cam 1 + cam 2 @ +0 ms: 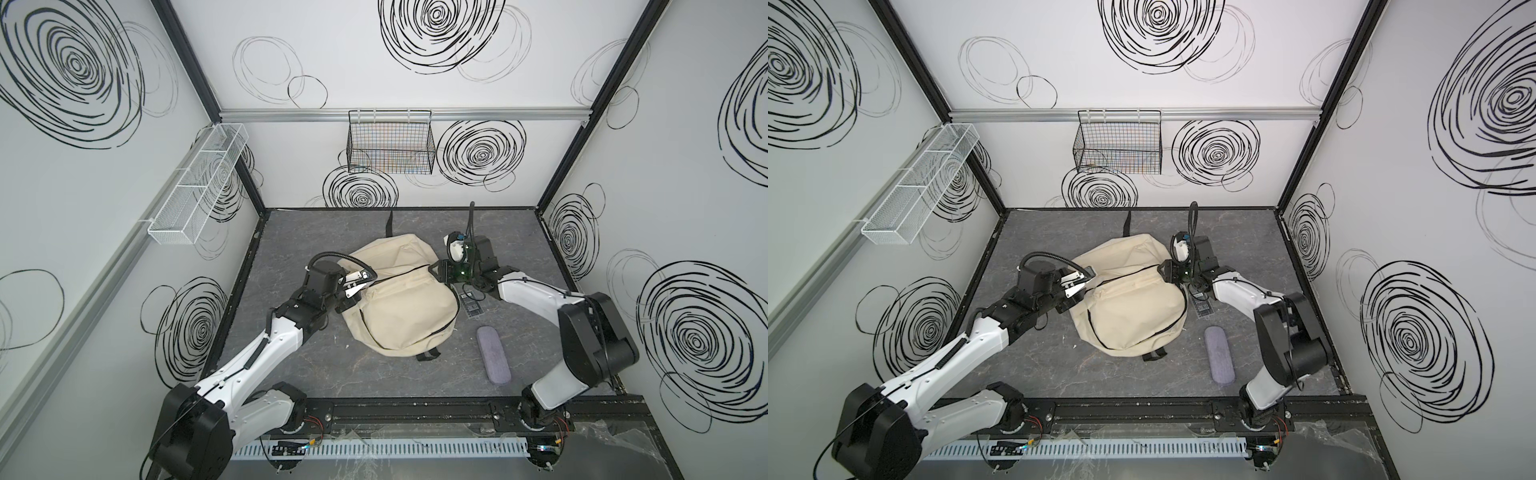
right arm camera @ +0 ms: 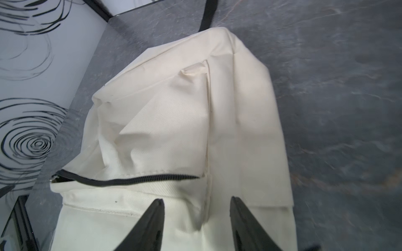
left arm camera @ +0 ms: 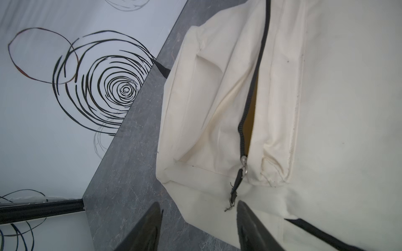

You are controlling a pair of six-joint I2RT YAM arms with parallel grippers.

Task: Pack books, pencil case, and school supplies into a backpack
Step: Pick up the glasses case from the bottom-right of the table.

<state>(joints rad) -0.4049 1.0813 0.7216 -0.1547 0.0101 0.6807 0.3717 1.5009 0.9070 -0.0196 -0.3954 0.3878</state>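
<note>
Step in hand, as I read it: working the front pocket zip of the backpack (image 1: 403, 307), which lies flat on the worktop (image 1: 374, 382) between the two arms.

Left end effector (image 3: 199, 203): fingers apart, holding nothing. The zip pull (image 3: 236, 187) hangs just ahead of it, nearer one finger and not touching either. Past the slider the zip gapes only a slit, with a mustard-yellow sliver inside, probably a book. No books are out on the worktop, so likely they are packed.

Right end effector (image 2: 195, 199): fingers apart, empty, over the cloth at the opposite end of the zip.

The school supplies (image 1: 471, 305) packet lies just behind the right end effector, beside the backpack. The pencil case (image 1: 493, 355) is further back toward that arm's base, clear of the backpack. Both are unpacked.

Next move calls for clamping the left fingers on the pull tab while the right pins the cloth, widening the slit, then fetching the pencil case.
</note>
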